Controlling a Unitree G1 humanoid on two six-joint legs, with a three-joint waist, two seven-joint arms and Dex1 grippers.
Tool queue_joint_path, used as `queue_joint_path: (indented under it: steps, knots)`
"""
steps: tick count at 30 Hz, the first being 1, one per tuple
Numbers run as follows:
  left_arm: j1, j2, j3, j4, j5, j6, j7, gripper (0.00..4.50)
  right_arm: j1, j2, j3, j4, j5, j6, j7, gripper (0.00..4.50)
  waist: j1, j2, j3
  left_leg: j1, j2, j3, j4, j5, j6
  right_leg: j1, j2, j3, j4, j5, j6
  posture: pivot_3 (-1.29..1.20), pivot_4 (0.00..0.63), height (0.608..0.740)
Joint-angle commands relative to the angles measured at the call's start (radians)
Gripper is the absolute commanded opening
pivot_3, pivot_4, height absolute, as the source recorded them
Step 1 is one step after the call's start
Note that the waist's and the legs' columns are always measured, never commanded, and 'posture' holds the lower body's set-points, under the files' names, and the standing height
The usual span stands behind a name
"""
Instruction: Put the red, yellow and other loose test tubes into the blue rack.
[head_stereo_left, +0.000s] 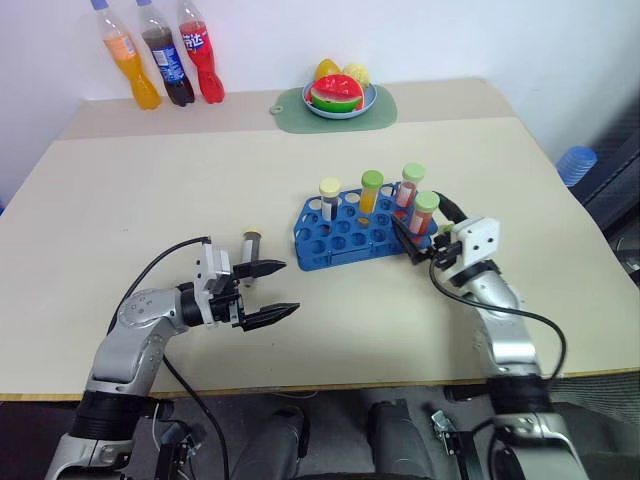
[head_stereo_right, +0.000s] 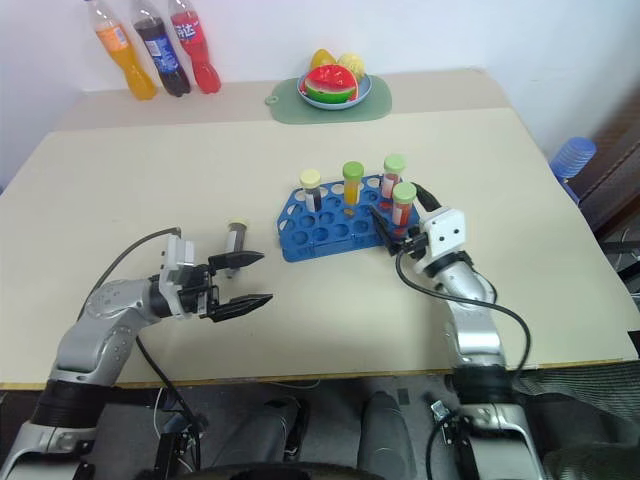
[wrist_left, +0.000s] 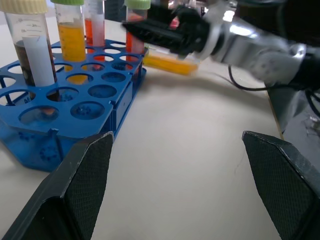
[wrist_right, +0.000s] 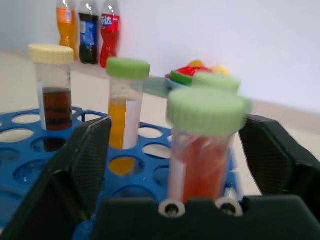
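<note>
The blue rack (head_stereo_left: 345, 240) stands at mid-table holding several upright test tubes: a cream-capped dark one (head_stereo_left: 329, 197), a green-capped yellow one (head_stereo_left: 371, 190) and two green-capped red ones. My right gripper (head_stereo_left: 424, 230) is open at the rack's right end, its fingers either side of the nearer red tube (wrist_right: 202, 165) with gaps on both sides. A greyish cream-capped tube (head_stereo_left: 252, 243) lies loose on the table left of the rack. My left gripper (head_stereo_left: 290, 287) is open just in front of that tube, holding nothing.
Three soda bottles (head_stereo_left: 160, 60) stand at the table's far left corner. A pale green mat with a fruit plate (head_stereo_left: 340, 100) sits at the far middle. A blue stack (head_stereo_left: 577, 163) stands off the table's right side.
</note>
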Motion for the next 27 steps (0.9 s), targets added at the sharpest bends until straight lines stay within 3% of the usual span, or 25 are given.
queue_joint_path:
  steps: [1,7,11,14,16,22,27]
  knots:
    - [-0.028,-0.001,0.001,0.016,0.010,-0.037,-0.009,4.28,0.104,-0.084,-0.002,-0.278,-0.037,0.203,0.004,4.43,0.000,0.000,0.000,0.000,0.000,0.000,0.000,-0.001,0.002,0.000,0.000,0.000,0.000,0.000,0.000,0.00,0.150,0.740]
    - [-0.040,-0.011,-0.024,0.033,0.014,-0.034,-0.026,4.28,0.195,-0.225,-0.063,-0.495,0.037,0.508,0.064,4.43,-0.001,0.000,0.000,0.000,0.000,0.001,0.001,-0.003,0.005,0.000,0.000,0.000,0.000,0.000,0.000,0.00,0.150,0.740]
    - [-0.041,-0.010,-0.042,0.023,-0.001,-0.003,-0.044,4.28,0.060,-0.346,-0.169,-0.545,0.198,0.970,0.085,4.43,0.000,-0.001,0.000,-0.002,0.000,0.002,0.002,-0.003,0.006,0.000,-0.001,0.000,-0.001,0.000,0.000,0.00,0.150,0.740]
    - [-0.067,-0.007,-0.044,0.052,0.007,-0.002,-0.057,4.28,-0.182,-0.369,-0.215,-0.426,0.246,1.404,0.020,4.43,-0.001,-0.001,0.000,-0.002,0.001,0.002,0.002,-0.003,0.006,0.000,-0.001,0.000,-0.001,0.000,0.000,0.00,0.150,0.740]
    - [-0.075,-0.008,-0.046,0.058,0.007,0.003,-0.066,4.28,-0.281,-0.381,-0.222,-0.359,0.265,1.558,0.015,4.43,0.001,-0.001,0.000,-0.003,0.001,0.002,0.002,-0.003,0.006,-0.001,-0.001,-0.001,-0.001,0.001,-0.001,0.00,0.150,0.740]
    - [-0.079,-0.011,-0.057,0.054,0.002,0.023,-0.076,4.28,-0.440,-0.439,-0.115,-0.136,0.293,1.724,0.052,4.43,0.009,-0.001,0.000,-0.010,-0.001,0.002,0.004,-0.003,0.005,-0.005,-0.003,-0.002,-0.005,0.001,0.000,0.00,0.150,0.740]
    - [-0.073,-0.006,-0.052,0.041,-0.003,0.038,-0.072,4.28,-0.520,-0.431,-0.045,-0.001,0.296,1.703,0.072,4.43,0.010,-0.001,0.000,-0.011,0.000,0.003,0.004,-0.003,0.006,-0.006,-0.002,-0.002,-0.005,0.001,0.000,0.00,0.150,0.740]
